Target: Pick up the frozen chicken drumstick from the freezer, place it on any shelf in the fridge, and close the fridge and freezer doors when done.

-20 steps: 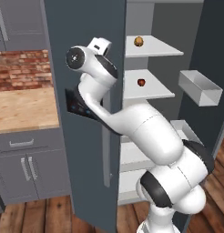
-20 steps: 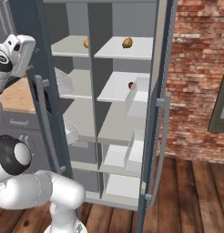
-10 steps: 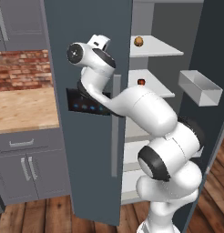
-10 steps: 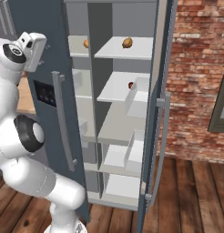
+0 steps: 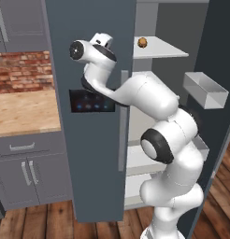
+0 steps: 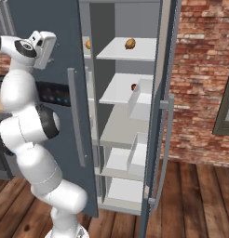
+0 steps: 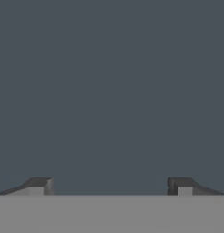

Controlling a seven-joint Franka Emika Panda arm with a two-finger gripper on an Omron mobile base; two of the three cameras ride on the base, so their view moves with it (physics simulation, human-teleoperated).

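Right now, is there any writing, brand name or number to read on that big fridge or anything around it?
None can be read. The black panel on the freezer door shows just small blue lights, too small to tell as signs. The gripper faces plain grey door.

The freezer door [image 5: 89,154] hides the freezer shelves and the fingers' contact

Home kitchen, rendered. Tall slate-grey fridge-freezer [image 6: 130,111] ahead of me, wood countertop [image 5: 23,112] over grey cabinets [image 5: 30,172] at left, brick wall [image 6: 200,79] at right, wood plank floor [image 6: 195,200].
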